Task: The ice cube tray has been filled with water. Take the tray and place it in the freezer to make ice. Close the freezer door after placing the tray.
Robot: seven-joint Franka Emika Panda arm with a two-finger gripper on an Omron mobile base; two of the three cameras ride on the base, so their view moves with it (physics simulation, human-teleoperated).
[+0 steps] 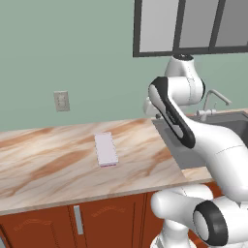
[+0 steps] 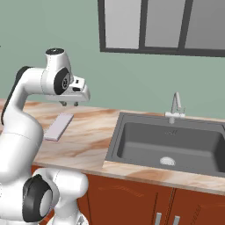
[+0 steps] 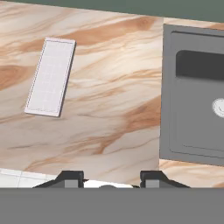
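While I hover: my end effector (image 3: pixel 111 177) has its fingers apart, holding nothing
Ice cube tray (image 3: pixel 50 77): flat on desk (image 3: pixel 109 113), left of sink (image 3: pixel 192 94)

counter (image 1: pixel 48 160): marbled tan stone, red-brown cabinets below
sink (image 2: pixel 171 147): dark grey basin, set into counter
faucet (image 2: pixel 176 107): behind sink
outlet (image 1: pixel 61 100): on green wall
window (image 2: pixel 162 26): dark-framed, above sink

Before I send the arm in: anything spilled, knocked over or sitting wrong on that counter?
Nothing stands out. The ice cube tray lies flat on the marble counter, slightly skewed to the counter's edge, with no water visible around it. The sink beside it looks dry and undisturbed. The end effector hovers above the counter, holding nothing.
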